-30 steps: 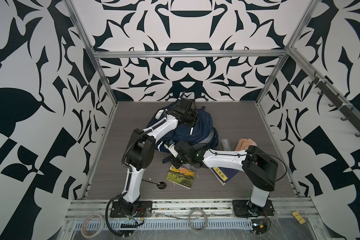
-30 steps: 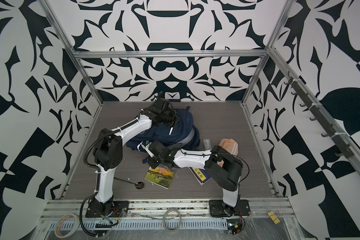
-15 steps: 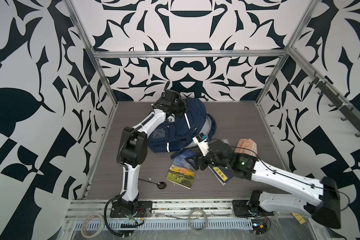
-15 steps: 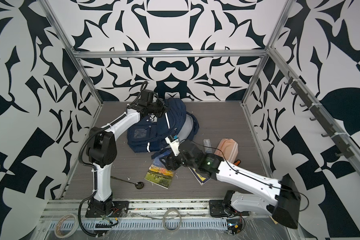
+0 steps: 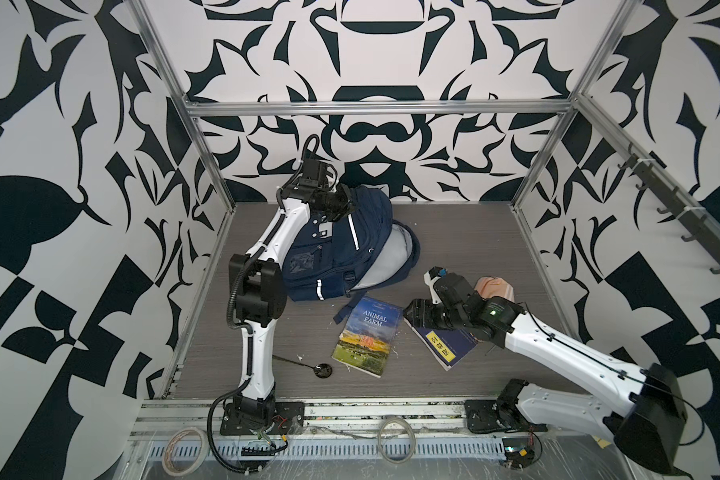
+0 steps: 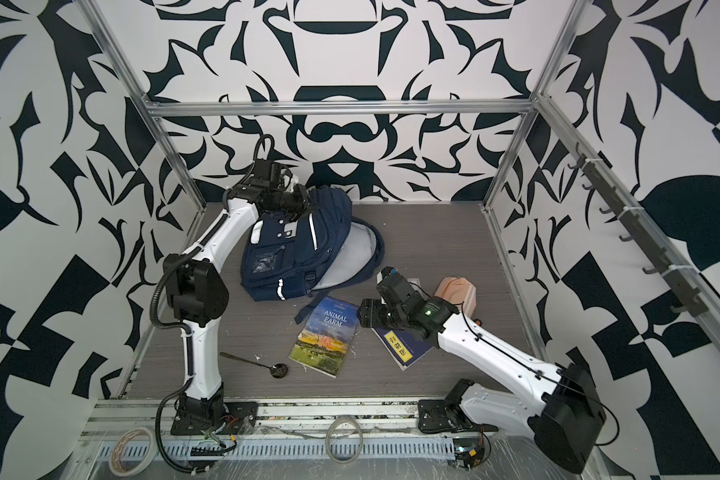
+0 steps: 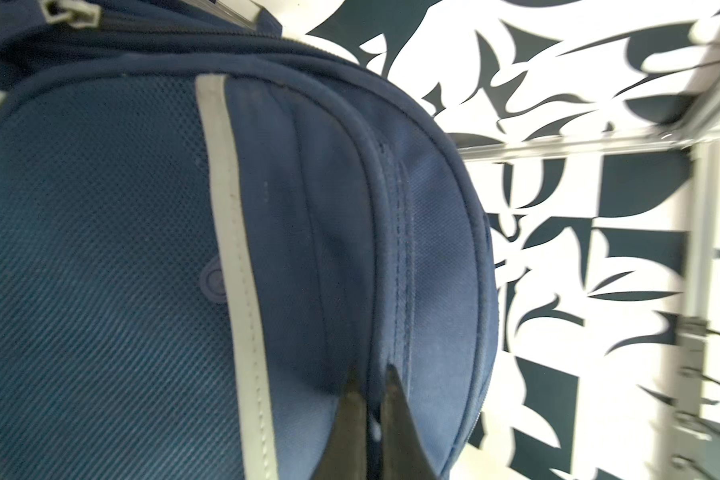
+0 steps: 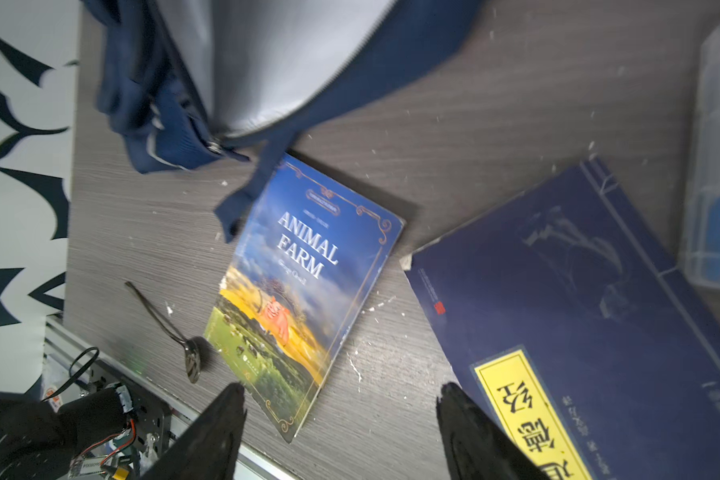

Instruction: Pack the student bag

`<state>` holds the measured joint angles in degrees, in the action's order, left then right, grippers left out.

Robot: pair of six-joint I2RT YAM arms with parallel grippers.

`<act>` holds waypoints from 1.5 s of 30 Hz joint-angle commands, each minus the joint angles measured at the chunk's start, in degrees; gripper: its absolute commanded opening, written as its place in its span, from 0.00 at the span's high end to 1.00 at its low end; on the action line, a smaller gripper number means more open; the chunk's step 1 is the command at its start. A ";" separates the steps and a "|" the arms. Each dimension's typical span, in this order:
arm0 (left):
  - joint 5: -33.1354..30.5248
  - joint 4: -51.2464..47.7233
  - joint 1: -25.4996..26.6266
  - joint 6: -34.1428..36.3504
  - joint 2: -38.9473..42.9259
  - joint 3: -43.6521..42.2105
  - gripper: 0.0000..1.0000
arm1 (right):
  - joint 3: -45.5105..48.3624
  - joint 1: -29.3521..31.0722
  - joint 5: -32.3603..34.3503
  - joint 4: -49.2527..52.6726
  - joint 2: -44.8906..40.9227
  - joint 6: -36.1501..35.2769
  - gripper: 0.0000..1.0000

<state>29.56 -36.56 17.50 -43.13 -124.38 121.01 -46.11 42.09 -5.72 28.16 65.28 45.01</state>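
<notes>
**Fig.** Left end effector point(image 7: 373, 374) pinched shut on top seam of student bag point(image 5: 341, 245), which lies on surface point(image 5: 454, 232); grip props grey-lined mouth agape. Right end effector point(image 8: 341, 388) spread wide, empty, over Animal Farm paperback point(image 5: 368, 336) just before bag mouth: probable next item.

Grey tabletop point(image 5: 474, 241): student bag point(image 5: 333, 257) beyond the right gripper point(image 8: 341, 392); Animal Farm book point(image 5: 368, 343) and blue book point(image 5: 447, 347) flanking it; spoon point(image 5: 304, 365) near.
</notes>
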 commanded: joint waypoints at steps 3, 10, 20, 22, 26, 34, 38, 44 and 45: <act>-1.50 -4.66 2.40 5.52 -7.75 3.76 0.58 | -1.63 -3.04 -4.89 -0.82 3.27 2.33 0.24; -3.21 -8.03 3.48 13.38 6.16 -5.57 0.16 | -0.39 -5.26 -13.52 -7.61 9.20 2.46 0.24; -0.12 -6.63 4.30 14.25 44.40 -58.99 0.11 | -1.62 -5.25 -17.23 -10.87 19.63 0.14 0.26; 0.31 -6.25 4.30 13.39 47.66 -64.92 0.11 | -2.58 -5.26 -17.98 -10.88 21.85 -0.74 0.26; 1.08 -3.29 4.32 13.75 50.49 -72.74 0.07 | -2.68 -5.34 -17.92 -11.49 24.48 -1.16 0.28; 3.09 1.61 5.00 16.75 44.79 -76.85 0.09 | -2.10 -5.35 -18.30 -14.17 28.92 -1.40 0.35; 4.22 5.32 5.39 17.43 40.61 -77.74 0.12 | -2.54 -5.35 -18.54 -15.40 31.65 -1.43 0.40; 4.74 10.55 9.01 17.20 35.55 -77.82 0.14 | -2.41 -5.35 -18.45 -17.68 34.57 -0.06 0.52; 4.53 11.14 9.87 16.73 34.46 -77.77 0.14 | -2.41 -5.35 -18.52 -17.95 35.09 0.15 0.57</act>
<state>32.80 -28.88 25.61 -26.72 -88.01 44.23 -49.04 36.75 -26.37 9.13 97.49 44.64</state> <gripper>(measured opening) 0.859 0.451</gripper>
